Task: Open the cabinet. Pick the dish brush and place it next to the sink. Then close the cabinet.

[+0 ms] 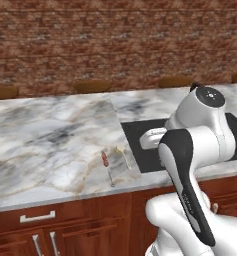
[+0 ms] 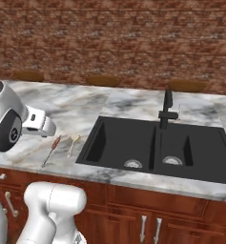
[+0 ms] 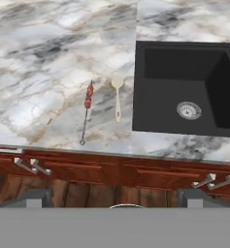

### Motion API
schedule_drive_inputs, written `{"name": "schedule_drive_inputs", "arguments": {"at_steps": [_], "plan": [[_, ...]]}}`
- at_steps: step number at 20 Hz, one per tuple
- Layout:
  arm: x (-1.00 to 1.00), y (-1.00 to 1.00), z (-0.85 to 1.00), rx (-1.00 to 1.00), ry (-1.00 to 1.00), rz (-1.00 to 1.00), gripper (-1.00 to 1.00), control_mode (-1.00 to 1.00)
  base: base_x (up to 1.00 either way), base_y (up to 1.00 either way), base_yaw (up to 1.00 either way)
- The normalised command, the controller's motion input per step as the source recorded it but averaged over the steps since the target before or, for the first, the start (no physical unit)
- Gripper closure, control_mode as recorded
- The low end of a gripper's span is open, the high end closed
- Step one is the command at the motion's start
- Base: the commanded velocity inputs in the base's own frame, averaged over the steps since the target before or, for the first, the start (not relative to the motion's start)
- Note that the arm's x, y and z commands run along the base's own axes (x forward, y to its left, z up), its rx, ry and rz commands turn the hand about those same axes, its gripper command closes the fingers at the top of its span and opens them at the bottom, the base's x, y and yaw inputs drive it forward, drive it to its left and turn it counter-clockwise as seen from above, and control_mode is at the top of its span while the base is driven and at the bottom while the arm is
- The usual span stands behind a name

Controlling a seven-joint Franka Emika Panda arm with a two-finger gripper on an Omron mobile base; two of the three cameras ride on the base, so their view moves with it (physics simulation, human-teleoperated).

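Gripper [image 3: 114,201] fingers stand wide apart, holding nothing. Below them, a skewer [image 3: 87,109] and pale spoon [image 3: 117,97] lie beside the black sink [image 3: 184,92].

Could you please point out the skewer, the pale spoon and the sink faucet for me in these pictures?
skewer [image 3: 88,98]: hand view, on its red pieces near the upper end.
pale spoon [image 3: 118,104]: hand view, on the middle of its handle.
sink faucet [image 2: 167,108]: right base view, on its black upright body.

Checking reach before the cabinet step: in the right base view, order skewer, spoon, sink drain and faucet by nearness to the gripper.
From the open gripper:
1. Skewer, on the counter, left of the sink.
2. Spoon, beside it; nearly a tie.
3. Left basin's drain.
4. Faucet, behind the basins.
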Motion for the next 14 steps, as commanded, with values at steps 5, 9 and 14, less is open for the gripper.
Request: {"name": "schedule_drive_inputs", "arguments": {"at_steps": [5,9,14], "plan": [[0.00,0.00,0.00,0.00,0.00,0.00,-1.00,1.00,-0.59,0.03,0.22],[0.00,0.00,0.00,0.00,0.00,0.00,-1.00,1.00,0.29,0.22,0.67],[0.00,0.00,0.00,0.00,0.00,0.00,-1.00,1.00,0.07,0.01,0.98]]}}
